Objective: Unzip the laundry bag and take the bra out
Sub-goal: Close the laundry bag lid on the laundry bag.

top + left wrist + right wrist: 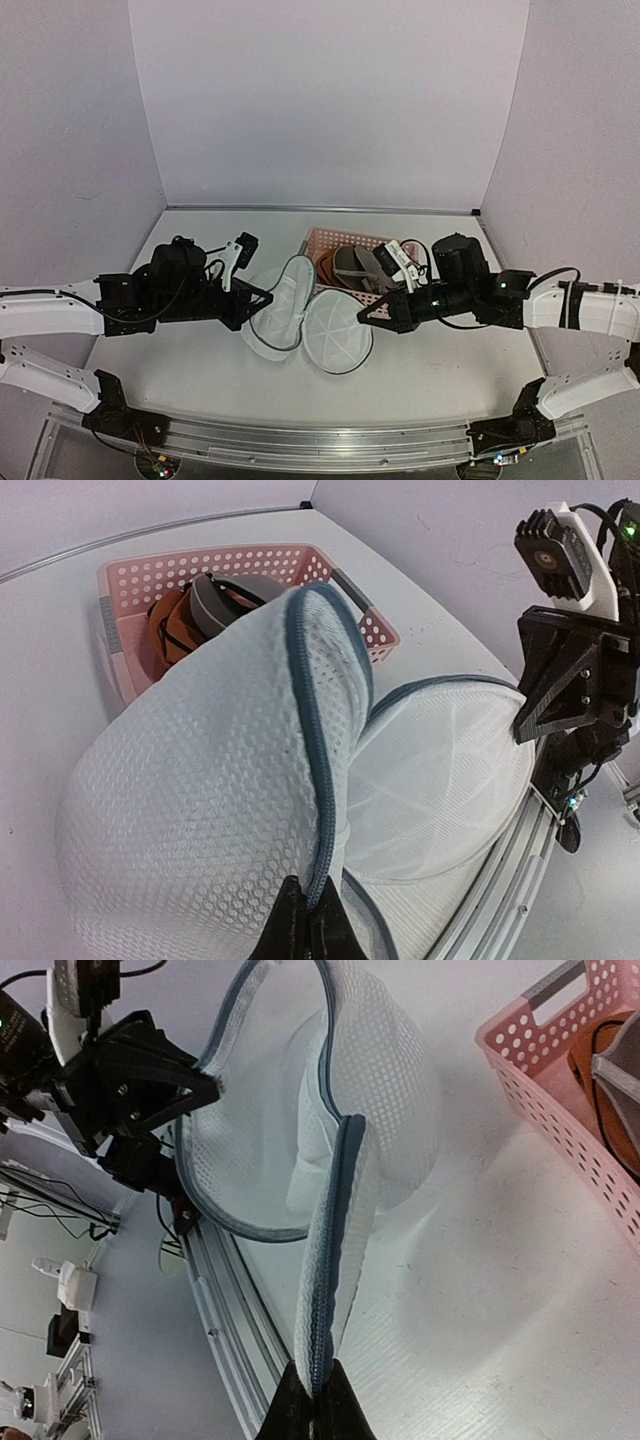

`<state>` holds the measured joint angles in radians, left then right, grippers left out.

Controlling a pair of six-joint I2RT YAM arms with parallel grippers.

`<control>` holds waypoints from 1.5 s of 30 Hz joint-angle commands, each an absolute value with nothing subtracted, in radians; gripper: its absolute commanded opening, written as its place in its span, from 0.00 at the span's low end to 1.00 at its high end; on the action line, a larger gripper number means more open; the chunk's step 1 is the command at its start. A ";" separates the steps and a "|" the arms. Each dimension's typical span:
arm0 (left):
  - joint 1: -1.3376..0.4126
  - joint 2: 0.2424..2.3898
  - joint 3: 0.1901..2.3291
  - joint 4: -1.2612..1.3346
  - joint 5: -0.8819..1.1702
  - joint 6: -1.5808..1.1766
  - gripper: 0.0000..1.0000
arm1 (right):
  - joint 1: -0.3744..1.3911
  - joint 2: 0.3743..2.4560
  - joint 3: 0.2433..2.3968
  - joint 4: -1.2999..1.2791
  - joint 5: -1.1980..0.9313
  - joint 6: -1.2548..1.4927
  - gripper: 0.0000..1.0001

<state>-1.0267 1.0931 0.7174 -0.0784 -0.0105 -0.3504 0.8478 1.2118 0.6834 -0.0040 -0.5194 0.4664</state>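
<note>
The white mesh laundry bag [285, 300] lies unzipped in the middle of the table, its round lid [338, 337] folded out to the right. My left gripper [266, 297] is shut on the bag's blue zip edge [318, 780]. My right gripper [363, 317] is shut on the lid's zip edge [330, 1260]. The grey-taupe bra [352, 264] with its orange-brown inside lies in the pink basket [322, 240] behind the bag. The bra also shows in the left wrist view [205, 605] and at the edge of the right wrist view [612, 1065].
The pink perforated basket [250, 565] stands just behind the bag, close to my right arm. An aluminium rail [300, 440] runs along the table's near edge. White walls close in the back and both sides.
</note>
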 commanded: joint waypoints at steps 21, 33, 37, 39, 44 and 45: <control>-1.029 1.033 0.679 -0.033 -0.016 -0.476 0.44 | 0.858 1.403 1.383 -0.912 -0.122 0.045 0.00; -1.029 0.989 0.670 -0.038 -0.037 -0.459 0.49 | 1.020 1.581 1.630 -1.088 0.327 -0.152 0.00; -1.029 0.982 0.671 -0.059 -0.079 -0.451 0.50 | 1.071 1.626 1.675 -1.091 0.512 -0.202 0.00; -1.029 0.982 0.676 -0.077 -0.109 -0.444 0.51 | 1.100 1.653 1.694 -1.095 0.598 -0.243 0.00; -1.030 0.981 0.712 -0.142 -0.206 -0.427 0.55 | 1.172 1.658 1.663 -1.007 0.704 -0.395 0.00; -1.029 0.979 0.715 -0.152 -0.224 -0.423 0.55 | 1.189 1.644 1.626 -0.955 0.721 -0.448 0.00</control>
